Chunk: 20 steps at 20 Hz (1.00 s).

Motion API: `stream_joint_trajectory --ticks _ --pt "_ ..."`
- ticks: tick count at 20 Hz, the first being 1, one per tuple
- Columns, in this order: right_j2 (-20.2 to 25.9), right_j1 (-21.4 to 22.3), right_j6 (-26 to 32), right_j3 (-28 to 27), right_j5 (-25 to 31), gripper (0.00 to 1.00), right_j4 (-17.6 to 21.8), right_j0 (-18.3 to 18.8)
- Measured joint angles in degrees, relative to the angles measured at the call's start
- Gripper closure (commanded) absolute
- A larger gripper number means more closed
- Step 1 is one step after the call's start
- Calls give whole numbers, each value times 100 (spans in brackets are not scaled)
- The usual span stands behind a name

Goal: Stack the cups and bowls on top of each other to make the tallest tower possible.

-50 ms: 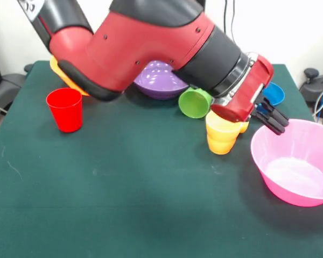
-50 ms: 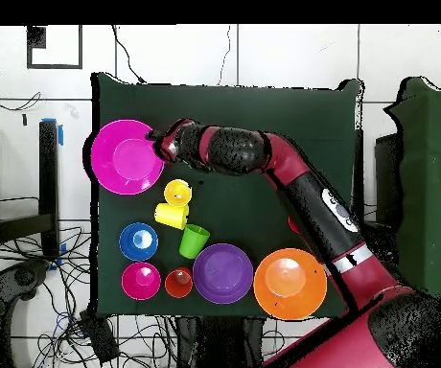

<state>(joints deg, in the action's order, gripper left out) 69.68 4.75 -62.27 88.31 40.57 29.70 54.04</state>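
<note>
My gripper is closed, its two black fingertips right at the far left rim of the large hot pink bowl, with nothing between them. In the overhead view the gripper meets that bowl at its right rim. Two yellow cups sit close together just under the wrist, and a green cup lies on its side beside them. Behind the arm sit the purple bowl and orange bowl. A red cup stands upright at the left. The small blue bowl is behind the gripper.
The overhead view also shows a small crimson-pink bowl and a reddish cup near the table's lower edge, next to the blue bowl. My arm spans the front part of the table, high above it.
</note>
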Motion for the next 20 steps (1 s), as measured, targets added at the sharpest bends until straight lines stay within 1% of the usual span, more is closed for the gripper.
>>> stream_joint_trajectory --ticks 4,8,11,15,16,17,18,20 --pt "-280 406 -494 129 -196 100 4 -206" --pt "-963 1012 -1359 216 -620 100 32 -768" --pt "-1882 1619 -2584 292 -1235 100 49 -1660" --pt "-2461 1964 -3506 368 -1631 100 54 -2307" --pt "-2702 2074 -3832 380 -1758 100 50 -2562" --pt "-2829 2125 -3992 382 -1818 100 52 -2695" --pt "-3201 2261 -4442 388 -1958 100 52 -3078" --pt "-3391 2325 -4675 390 -2010 100 47 -3276"
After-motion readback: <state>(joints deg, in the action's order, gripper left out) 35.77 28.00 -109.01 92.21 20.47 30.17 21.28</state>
